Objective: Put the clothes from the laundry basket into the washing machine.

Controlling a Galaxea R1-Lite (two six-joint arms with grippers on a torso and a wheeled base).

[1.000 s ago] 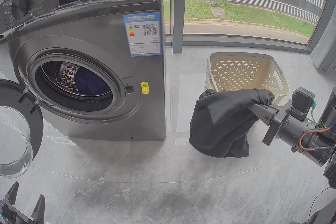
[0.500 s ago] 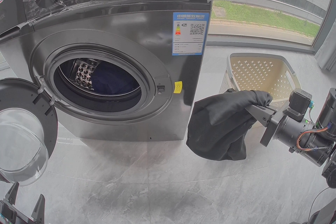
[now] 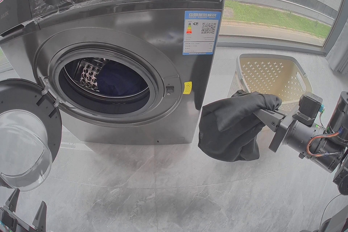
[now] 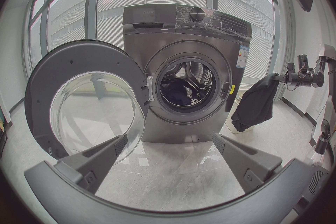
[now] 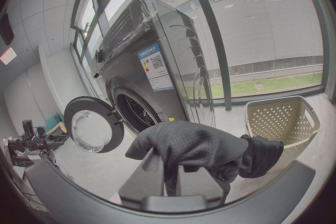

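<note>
Right gripper (image 3: 259,112) clamps black garment (image 3: 228,127) by a bunched fold.
Limp, light cloth that likely sags and swings, so hold it high.

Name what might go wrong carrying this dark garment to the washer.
The right gripper pinches only a bunched edge of the black fabric garment. The loose bulk hanging below may slip free or drag on the grey floor. It may also catch on the lower rim of the grey washing machine opening.
</note>
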